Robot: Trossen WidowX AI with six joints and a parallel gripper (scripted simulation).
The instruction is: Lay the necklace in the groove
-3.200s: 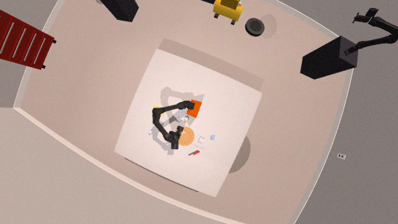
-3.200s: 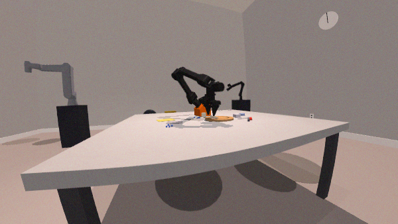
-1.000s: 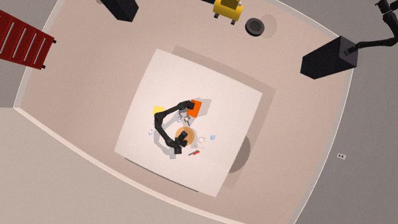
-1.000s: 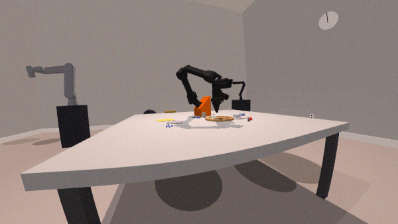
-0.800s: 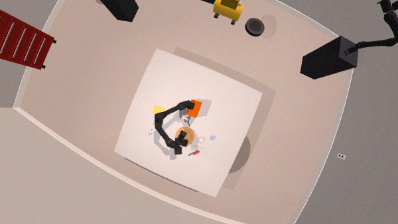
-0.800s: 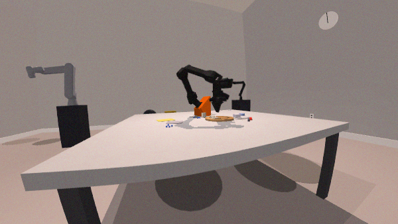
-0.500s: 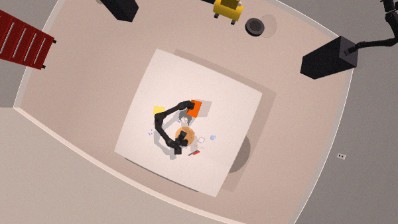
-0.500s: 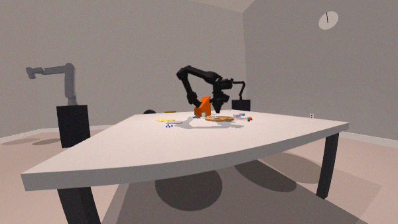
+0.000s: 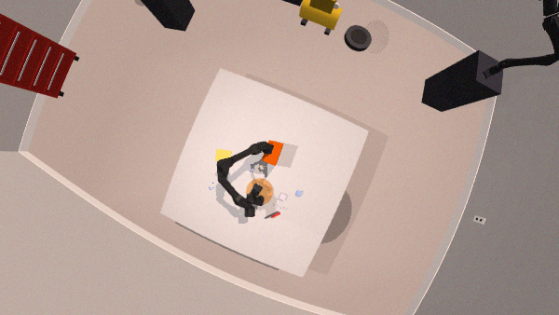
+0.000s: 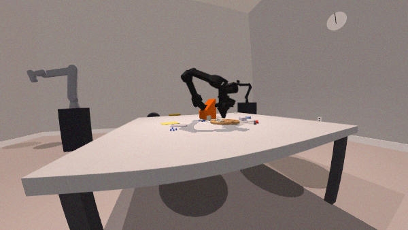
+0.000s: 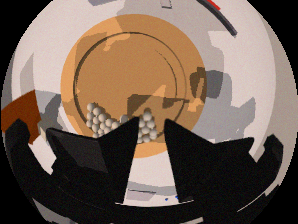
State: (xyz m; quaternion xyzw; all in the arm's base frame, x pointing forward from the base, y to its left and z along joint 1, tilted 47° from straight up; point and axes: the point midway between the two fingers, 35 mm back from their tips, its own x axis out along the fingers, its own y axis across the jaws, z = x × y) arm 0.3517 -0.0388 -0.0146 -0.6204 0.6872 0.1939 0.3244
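The round orange-brown bead board (image 9: 265, 190) (image 10: 230, 120) (image 11: 125, 62) lies flat on the table, with a dark circular groove line. The pearl bead necklace (image 10: 218, 120) (image 11: 101, 118) lies bunched in several rows on the board's lower part in the wrist view, partly across the groove line. The upper groove arc shows no beads. My gripper (image 10: 223, 117) (image 11: 152, 121) points down just above the board, its fingers partly open with a gap between the tips. Beads show behind and between the tips, not gripped. The left finger hides some beads. Whether any bead sits in the groove is unclear.
The orange wedge block (image 9: 275, 154) (image 10: 211, 109) stands at the arm's base. A yellow sheet (image 9: 224, 155) (image 10: 170, 123) and small blue beads (image 9: 211, 186) (image 10: 173, 129) lie to one side. Beyond the board are a red and black tool (image 9: 276, 214) and a light blue piece (image 9: 299, 193).
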